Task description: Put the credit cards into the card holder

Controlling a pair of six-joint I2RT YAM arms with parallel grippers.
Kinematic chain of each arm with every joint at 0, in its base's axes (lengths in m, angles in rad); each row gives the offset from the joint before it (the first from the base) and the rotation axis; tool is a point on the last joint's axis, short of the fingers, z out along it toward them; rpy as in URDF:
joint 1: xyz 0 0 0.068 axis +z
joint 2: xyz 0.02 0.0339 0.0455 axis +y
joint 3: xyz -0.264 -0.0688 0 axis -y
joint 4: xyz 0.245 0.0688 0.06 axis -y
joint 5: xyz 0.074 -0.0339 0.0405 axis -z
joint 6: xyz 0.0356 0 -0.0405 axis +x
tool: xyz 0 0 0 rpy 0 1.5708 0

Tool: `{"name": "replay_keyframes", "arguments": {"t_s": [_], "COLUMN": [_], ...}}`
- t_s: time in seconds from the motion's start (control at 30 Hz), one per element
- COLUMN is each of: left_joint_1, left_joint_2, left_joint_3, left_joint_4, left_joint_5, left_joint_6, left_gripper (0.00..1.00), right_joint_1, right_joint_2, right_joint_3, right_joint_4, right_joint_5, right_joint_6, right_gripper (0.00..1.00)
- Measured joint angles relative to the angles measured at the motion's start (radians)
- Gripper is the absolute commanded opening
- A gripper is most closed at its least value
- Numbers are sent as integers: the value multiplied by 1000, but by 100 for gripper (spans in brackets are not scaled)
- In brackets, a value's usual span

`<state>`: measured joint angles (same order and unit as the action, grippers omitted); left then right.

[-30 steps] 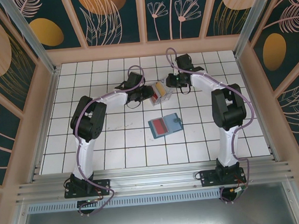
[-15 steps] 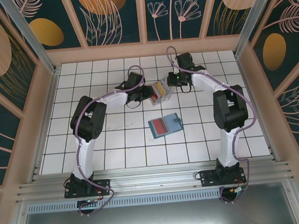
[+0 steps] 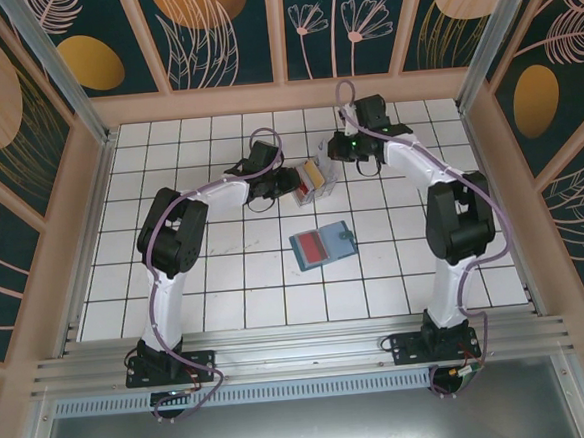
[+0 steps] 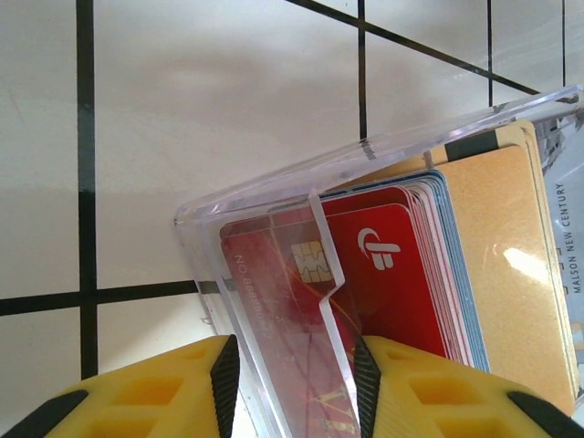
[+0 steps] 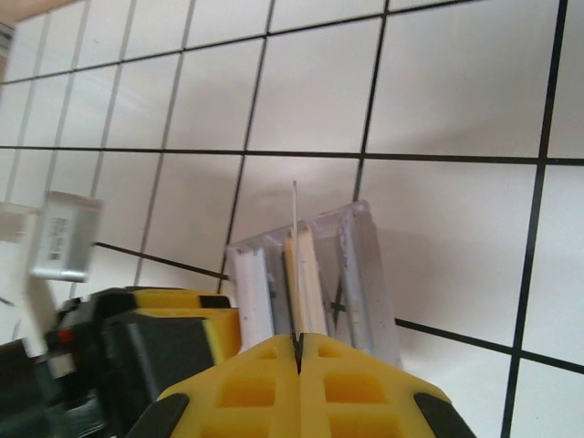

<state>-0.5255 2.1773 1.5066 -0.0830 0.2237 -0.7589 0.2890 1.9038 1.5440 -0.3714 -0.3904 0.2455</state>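
Stacked credit cards [image 4: 401,274] in clear box [image 4: 265,196], teal card holder [image 3: 324,245] flat nearby

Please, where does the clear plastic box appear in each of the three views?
Top view: clear box slightly above picture centre.
Left wrist: centre-right, gripped by the left gripper.
Right wrist: lower centre, behind the right gripper pinching one card.
Shared landmark: the cards inside.

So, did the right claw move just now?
Yes. In the top view the right gripper has shifted slightly toward the back wall, away from the clear box, which stays put.
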Motion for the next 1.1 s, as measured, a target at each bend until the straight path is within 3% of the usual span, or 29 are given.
{"name": "replay_keyframes", "arguments": {"t_s": [0.3, 0.5, 0.77, 1.1], "left_joint_1": [0, 0, 0, -20], "left_joint_2": [-80, -249, -524, -713], "left_joint_3": [1, -55, -334, -698], "left_joint_4": [-98, -106, -23, 90], "left_joint_5": [-25, -43, 0, 114], "left_joint_6": [36, 52, 53, 43], "left_gripper": [41, 42, 42, 41], "right_joint_1": [-6, -7, -7, -7], "right_joint_2": [-170, -299, -468, -603], "right_joint_3": [-58, -163, -412, -751], "right_joint_4": [20, 35, 69, 123], "right_joint_5": [-76, -119, -207, -287], "right_joint_6": [38, 61, 95, 122], "right_gripper": [1, 1, 1, 1]}}
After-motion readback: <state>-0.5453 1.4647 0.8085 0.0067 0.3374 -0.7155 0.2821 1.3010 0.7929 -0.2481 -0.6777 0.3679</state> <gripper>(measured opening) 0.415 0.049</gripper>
